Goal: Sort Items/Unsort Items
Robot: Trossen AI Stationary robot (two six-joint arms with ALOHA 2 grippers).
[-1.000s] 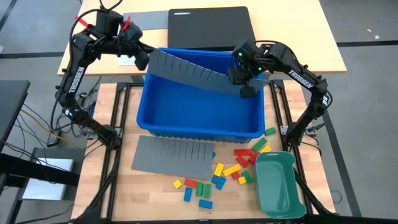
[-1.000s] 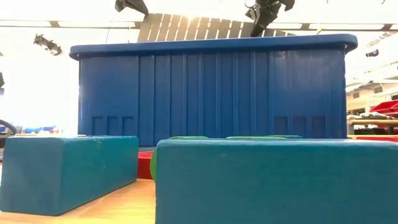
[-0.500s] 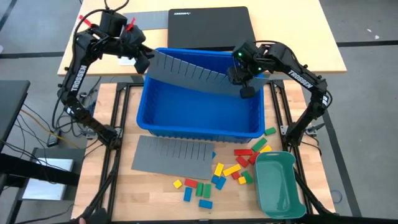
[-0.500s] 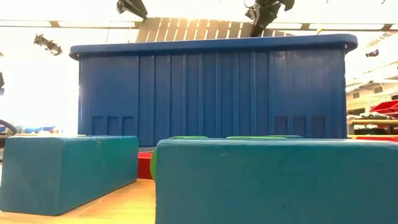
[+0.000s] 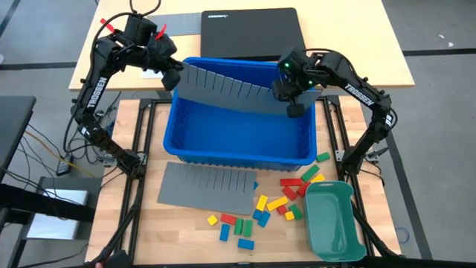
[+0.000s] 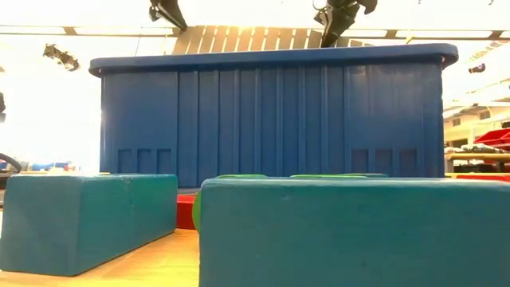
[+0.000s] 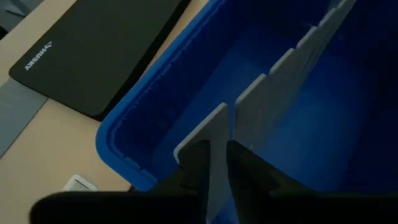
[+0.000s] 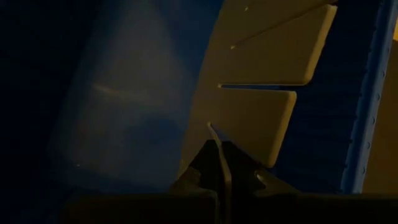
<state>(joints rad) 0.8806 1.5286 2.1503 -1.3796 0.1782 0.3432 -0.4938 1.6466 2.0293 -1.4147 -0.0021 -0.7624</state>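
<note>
Several red, yellow, green and blue blocks lie loose on the table near its front edge; two of them fill the low view's foreground. A grey slotted divider sheet stands on edge and slanted across the blue bin, its slotted top above the rim. My left gripper is shut on the sheet's left end. My right gripper is shut on its right end. My left gripper pinches the outermost tab at the divider's left end between its two fingers, one on each face. It comes slanting down from the bin's far left corner. The sheet stands on edge inside the bin. My right gripper pinches the thin edge of the divider's right end between its two fingers. It comes slanting down from the bin's right side. The sheet's tabs stretch away from the fingers, over the bin's inside.
A second grey divider sheet lies flat in front of the bin. A teal oblong tray sits at the front right beside the blocks. A black flat case lies behind the bin on the far table.
My left gripper has turned a little at the divider's left end. The divider stays slanted across the bin, and my right gripper has kept still.
</note>
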